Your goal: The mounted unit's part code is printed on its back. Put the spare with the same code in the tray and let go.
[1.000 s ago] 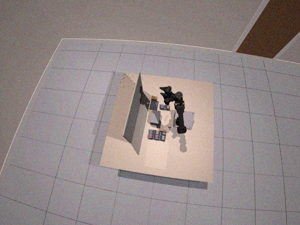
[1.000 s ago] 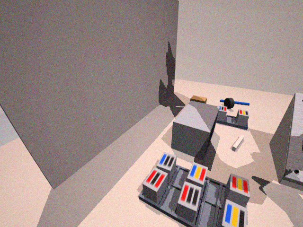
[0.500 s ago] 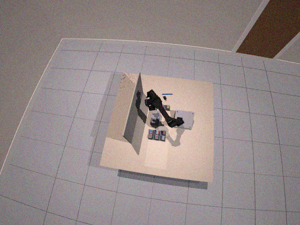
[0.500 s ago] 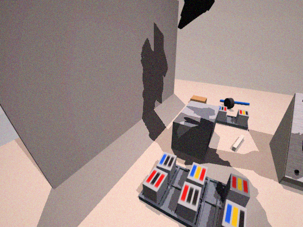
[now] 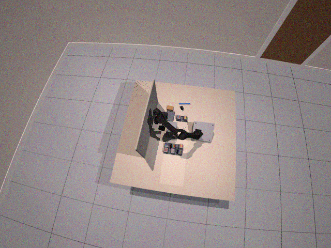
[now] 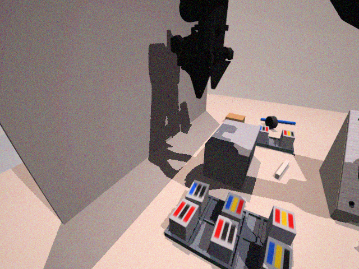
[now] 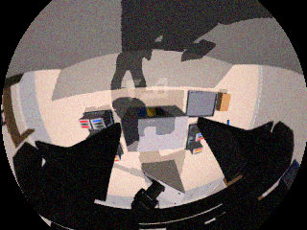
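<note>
Wrist view shows the unit (image 7: pixel 163 136) (image 6: pixel 237 137) (image 5: pixel 172 125) below the fingers (image 6: pixel 206 92) (image 5: pixel 161 121), which stand wide apart with nothing between them. Its back, facing the tall panel (image 5: pixel 145 138) (image 6: pixel 87 101) (image 7: pixel 77 43), bears a blue and a yellow stripe; the rest of the code is too dark to tell. Just beside the unit lies the tray (image 5: pixel 170 115) (image 7: pixel 201 103), with an orange block (image 5: pixel 169 107) (image 6: pixel 235 116) (image 7: pixel 224 102) at its far side. On the unit's other side, the big rack (image 5: pixel 169 154) (image 6: pixel 199 254) (image 7: pixel 96 113) holds six spares, among them a blue-yellow-red one (image 6: pixel 234 204) (image 5: pixel 174 145) and a blue-yellow-black one (image 6: pixel 277 254) (image 5: pixel 180 151). Two more spares stand in the small rack (image 5: pixel 181 121) (image 6: pixel 274 148) near the tray. Beyond it are a black roller (image 5: pixel 181 107) (image 6: pixel 271 122) and a blue rod (image 5: pixel 184 103) (image 6: pixel 286 122). The panel stands toward the surface's left edge in the top view, the arm's base plate (image 5: pixel 211 126) (image 6: pixel 343 212) nearer the right edge.
</note>
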Motion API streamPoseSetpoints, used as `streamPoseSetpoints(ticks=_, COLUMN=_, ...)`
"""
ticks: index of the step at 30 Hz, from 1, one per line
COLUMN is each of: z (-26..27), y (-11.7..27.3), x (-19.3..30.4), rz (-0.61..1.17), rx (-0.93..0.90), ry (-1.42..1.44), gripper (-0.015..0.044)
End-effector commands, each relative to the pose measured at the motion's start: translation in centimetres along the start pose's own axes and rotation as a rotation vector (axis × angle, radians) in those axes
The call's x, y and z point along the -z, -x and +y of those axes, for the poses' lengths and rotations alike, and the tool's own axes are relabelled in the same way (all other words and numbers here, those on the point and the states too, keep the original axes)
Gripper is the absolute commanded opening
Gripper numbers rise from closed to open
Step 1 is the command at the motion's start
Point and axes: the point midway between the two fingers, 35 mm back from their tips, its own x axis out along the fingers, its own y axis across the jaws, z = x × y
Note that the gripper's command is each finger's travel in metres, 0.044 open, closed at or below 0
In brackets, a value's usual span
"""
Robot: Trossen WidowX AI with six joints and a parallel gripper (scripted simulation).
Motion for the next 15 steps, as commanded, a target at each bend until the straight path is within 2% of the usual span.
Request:
streamPoseSetpoints(ticks=1, z=-0.3, y=0.2, x=0.1, rz=0.003, rx=0.004, ry=-0.019, gripper=0.044)
streamPoseSetpoints(ticks=15, z=0.8, y=0.2, x=0.3, rz=0.004, rx=0.007, ry=0.023, gripper=0.044)
